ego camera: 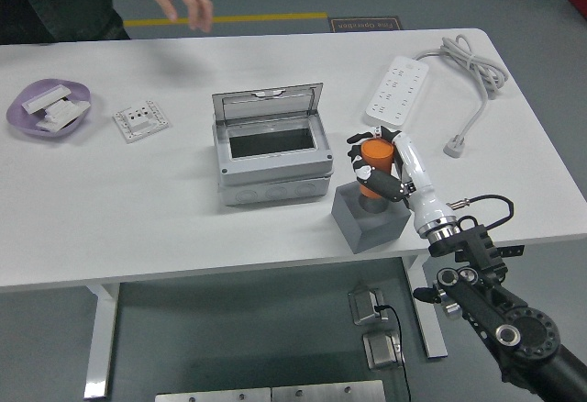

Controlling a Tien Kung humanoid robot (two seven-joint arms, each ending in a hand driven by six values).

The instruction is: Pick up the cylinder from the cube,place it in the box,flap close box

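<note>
My right hand point(371, 165) is shut on the orange cylinder point(373, 157) and holds it just above the grey cube point(370, 218), near the table's front edge. The grey box point(271, 159) stands to the left of the cube with its lid point(268, 104) flapped up at the back and its inside showing empty. My left arm is not in view.
A white power strip point(396, 92) with its cable point(473, 76) lies at the back right. A white socket plate point(141, 119) and a purple dish point(50, 109) with white parts sit at the far left. A person's hand point(183, 0) hangs over the table's far edge.
</note>
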